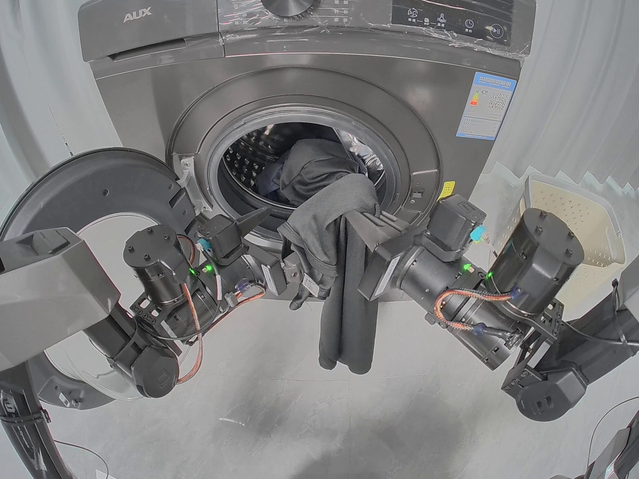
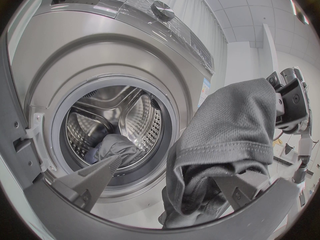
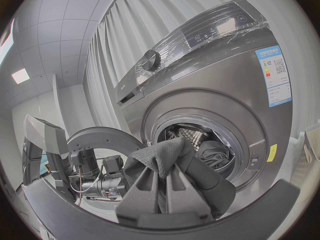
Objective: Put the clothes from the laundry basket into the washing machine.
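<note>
Since the garment (image 1: pixel 326 234) looks light and limp, keep your right gripper (image 1: pixel 373 224) pinching its fold at the drum's (image 1: pixel 243 161) 6 o'clock, left gripper (image 1: pixel 279 241) spread.

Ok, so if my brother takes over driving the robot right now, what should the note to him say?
Grippers: the right gripper is shut on a dark grey garment, held at the open mouth of the washing machine. The left gripper is open, with the garment draped over one finger.
Done: dark clothes lie in the drum.
Left: most of the garment hangs outside, so push it in. Then check the laundry basket on the robot's right; its bottom is hidden.
</note>
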`<state>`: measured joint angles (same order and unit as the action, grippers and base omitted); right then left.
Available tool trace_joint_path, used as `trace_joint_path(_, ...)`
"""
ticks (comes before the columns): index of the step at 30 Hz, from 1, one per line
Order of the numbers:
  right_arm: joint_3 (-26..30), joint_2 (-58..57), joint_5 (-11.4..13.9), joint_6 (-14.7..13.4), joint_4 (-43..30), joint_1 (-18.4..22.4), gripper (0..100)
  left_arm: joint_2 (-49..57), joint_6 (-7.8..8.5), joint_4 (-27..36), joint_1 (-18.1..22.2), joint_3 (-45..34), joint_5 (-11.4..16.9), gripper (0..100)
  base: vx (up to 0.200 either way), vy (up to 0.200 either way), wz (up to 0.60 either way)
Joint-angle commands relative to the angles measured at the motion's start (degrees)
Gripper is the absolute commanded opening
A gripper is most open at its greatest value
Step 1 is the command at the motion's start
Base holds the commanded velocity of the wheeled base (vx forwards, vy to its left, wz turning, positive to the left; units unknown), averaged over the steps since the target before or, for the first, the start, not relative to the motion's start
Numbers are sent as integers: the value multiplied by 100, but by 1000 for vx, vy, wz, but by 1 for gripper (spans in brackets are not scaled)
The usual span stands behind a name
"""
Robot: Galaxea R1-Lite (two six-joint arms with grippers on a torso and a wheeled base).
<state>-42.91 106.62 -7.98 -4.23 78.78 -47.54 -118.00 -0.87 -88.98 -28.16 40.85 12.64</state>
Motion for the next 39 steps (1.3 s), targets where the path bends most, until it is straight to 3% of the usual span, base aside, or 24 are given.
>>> trace_joint_path(1,11,52,-1,1,6,-9,0,23,-1,-14,-14,72,1,100,0,0,0)
trace_joint_path(11,28,87,-1,1,6,-88,0,-47,16,-14,-120,292,10,100,0,0,0)
trace_joint_path(14,37,87,-1,1,6,-88,0,-65,148,-14,-120,292,-7,100,0,0,0)
trace_joint_path(15,37,87,-1,1,6,-88,0,-65,148,-14,-120,292,-7,0,0,0,0)
trace_joint_path(26,90,78,-1,10,6,61,0,471,87,-14,83,37,-78,0,0,0,0)
trace_joint_path(32,55,193,-1,10,-3,149,0,1324,87,-5,100,-605,-69,0,0,0,0)
trace_joint_path(39,-147,483,-1,1,24,184,0,1552,95,-5,100,-569,-69,0,0,0,0)
